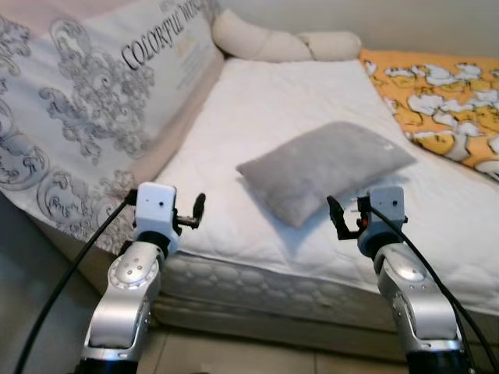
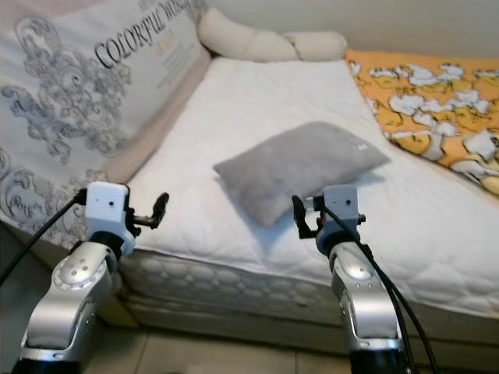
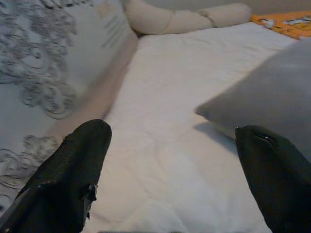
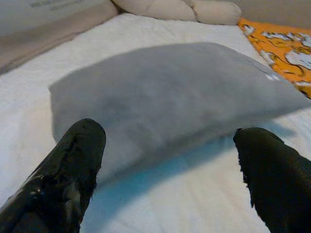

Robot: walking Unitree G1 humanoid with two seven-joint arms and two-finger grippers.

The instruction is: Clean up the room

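Observation:
A grey pillow (image 1: 323,169) lies slanted on the white mattress (image 1: 288,93), near its front edge. My right gripper (image 1: 348,216) hovers open just in front of the pillow's near corner, its two black fingers (image 4: 73,170) spread wide toward the pillow (image 4: 170,102). My left gripper (image 1: 189,212) is open too, raised over the mattress edge to the pillow's left, aimed along the bare sheet (image 3: 165,145). Neither gripper holds anything.
A large patterned pillow with lettering (image 1: 101,101) leans along the bed's left side. A long cream bolster (image 1: 281,43) lies at the head. An orange blanket with white figures (image 1: 444,101) covers the right part. The quilted bed side (image 1: 257,292) and tiled floor are below.

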